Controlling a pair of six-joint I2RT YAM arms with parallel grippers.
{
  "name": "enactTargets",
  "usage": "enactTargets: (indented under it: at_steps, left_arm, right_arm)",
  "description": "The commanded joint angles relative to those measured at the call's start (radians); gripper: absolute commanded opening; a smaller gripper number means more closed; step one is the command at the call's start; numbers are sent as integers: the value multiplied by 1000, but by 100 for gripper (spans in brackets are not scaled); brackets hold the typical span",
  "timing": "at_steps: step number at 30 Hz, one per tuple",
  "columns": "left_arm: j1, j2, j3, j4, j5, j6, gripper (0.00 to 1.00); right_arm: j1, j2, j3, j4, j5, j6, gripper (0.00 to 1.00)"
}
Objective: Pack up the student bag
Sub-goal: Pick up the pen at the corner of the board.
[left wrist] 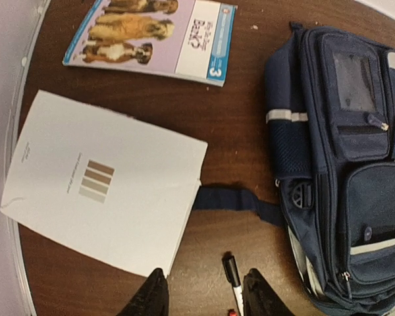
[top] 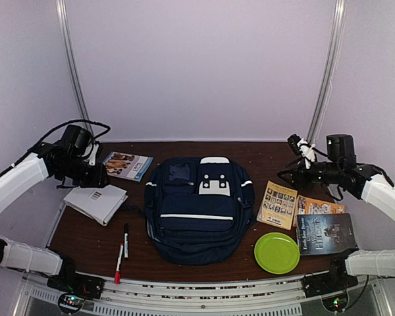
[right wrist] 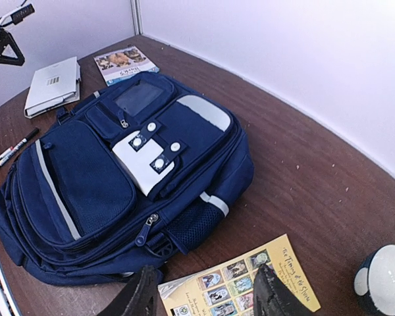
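Observation:
The student bag (top: pixel 197 210) is a navy backpack with a white stripe, lying flat and zipped shut mid-table, also seen in the left wrist view (left wrist: pixel 342 164) and the right wrist view (right wrist: pixel 118 178). My left gripper (top: pixel 97 175) hovers left of it, above the table. Its jaws (left wrist: pixel 204 293) are open and hold nothing; a black marker's cap (left wrist: pixel 232 273) lies on the table below them. My right gripper (top: pixel 286 174) hangs to the bag's right. It stands open (right wrist: pixel 205 283) and empty above a yellow book (right wrist: pixel 250 286).
Left of the bag lie a white book (top: pixel 95 201), a dog-cover book (top: pixel 127 164), a black marker (top: pixel 126 240) and a red one (top: pixel 119 263). On the right are the yellow book (top: pixel 278 204), an orange book (top: pixel 319 206), a dark book (top: pixel 326 234) and a green plate (top: pixel 276 253).

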Motion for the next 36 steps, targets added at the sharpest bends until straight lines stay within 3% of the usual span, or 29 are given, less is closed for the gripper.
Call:
enactTargets:
  at_steps: [1, 5, 12, 15, 21, 26, 29, 36]
  left_arm:
    - [-53, 10, -15, -143, 35, -118, 40]
    - [-190, 46, -5, -246, -13, -189, 41]
    - [-360, -17, -114, -293, 32, -371, 45]
    - [-440, -15, -163, -294, 71, -404, 32]
    - [-564, 32, -211, -317, 60, -479, 32]
    - [-628, 26, -263, -286, 110, -544, 35]
    - [-644, 32, -297, -245, 134, -564, 48]
    - [-648, 75, -335, -221, 131, -576, 47]
  right_arm:
    - [-8, -40, -4, 49, 6, -22, 50]
    - [-8, -20, 22, 38, -46, -7, 50]
    - [-8, -12, 31, 23, -81, -10, 50]
    - [-7, 5, 46, 15, -95, -11, 50]
    - [-5, 25, 60, -24, -110, -43, 50]
    - [-5, 25, 73, -51, -97, -71, 50]
    - [-5, 23, 72, -60, -92, -80, 50]
    - [-5, 25, 70, -61, -89, -85, 49]
